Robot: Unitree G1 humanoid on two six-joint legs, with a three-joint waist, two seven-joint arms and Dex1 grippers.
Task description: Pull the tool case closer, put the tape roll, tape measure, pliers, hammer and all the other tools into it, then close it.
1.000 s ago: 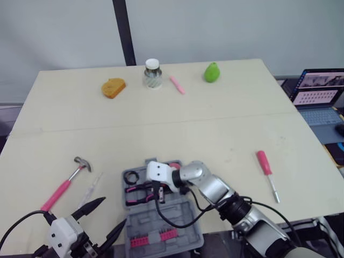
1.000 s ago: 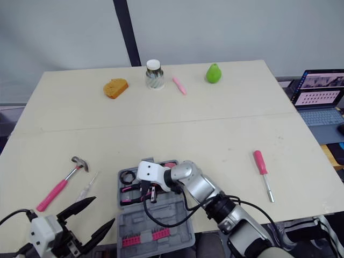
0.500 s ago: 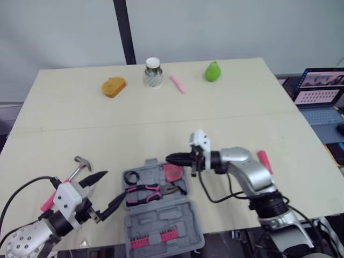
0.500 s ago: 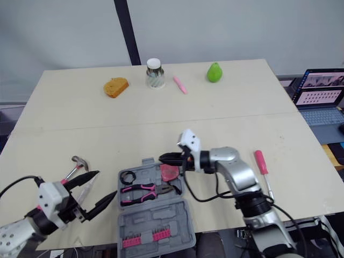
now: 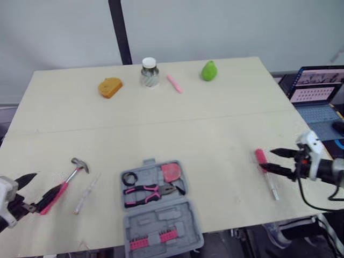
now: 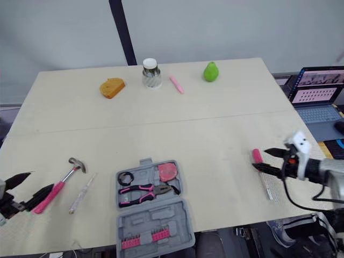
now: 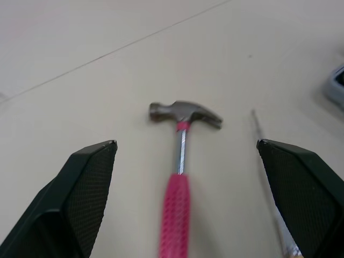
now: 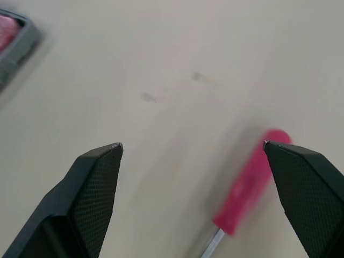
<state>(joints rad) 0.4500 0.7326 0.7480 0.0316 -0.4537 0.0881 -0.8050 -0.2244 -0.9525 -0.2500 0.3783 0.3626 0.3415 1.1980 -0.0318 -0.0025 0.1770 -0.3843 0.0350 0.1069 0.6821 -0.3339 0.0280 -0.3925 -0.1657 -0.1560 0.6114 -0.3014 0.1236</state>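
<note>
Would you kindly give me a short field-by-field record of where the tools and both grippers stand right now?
case: tool case open, lying near the front edge of the table
in case: tape roll, pliers, tape measure
out, robot's left: hammer, thin screwdriver beside it
out, robot's right: pink screwdriver
left gripper: open, well above the table near the hammer's handle, not gripping
right gripper: open, by the pink screwdriver's handle, not gripping
far edge: jar, green pear
</note>
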